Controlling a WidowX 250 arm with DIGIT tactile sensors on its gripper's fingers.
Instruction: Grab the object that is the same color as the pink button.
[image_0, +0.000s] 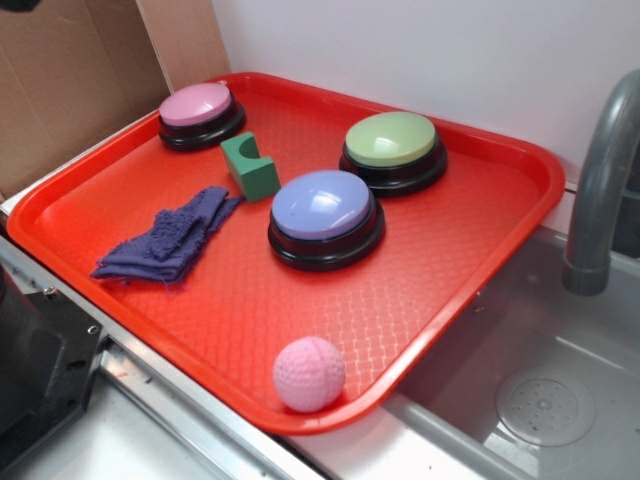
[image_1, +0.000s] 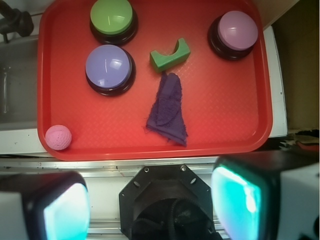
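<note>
The small pale pink dimpled ball (image_0: 309, 373) lies at the front corner of the red tray (image_0: 480, 250), against its rim. In the wrist view the ball (image_1: 58, 137) is at the tray's (image_1: 225, 110) lower left corner. The pink button (image_0: 200, 113) stands at the far left corner and shows at the upper right in the wrist view (image_1: 234, 32). My gripper (image_1: 150, 200) is open and empty, high above the robot base, off the tray's near edge. Its fingers (image_1: 65, 210) are wide apart. The ball is ahead and to the left of it.
A blue-lavender button (image_0: 325, 215), a green button (image_0: 393, 148), a green notched block (image_0: 250, 167) and a crumpled purple cloth (image_0: 170, 240) are on the tray. A grey sink (image_0: 540, 400) with a faucet (image_0: 600, 190) is to the right. The black robot base (image_0: 30, 370) is at lower left.
</note>
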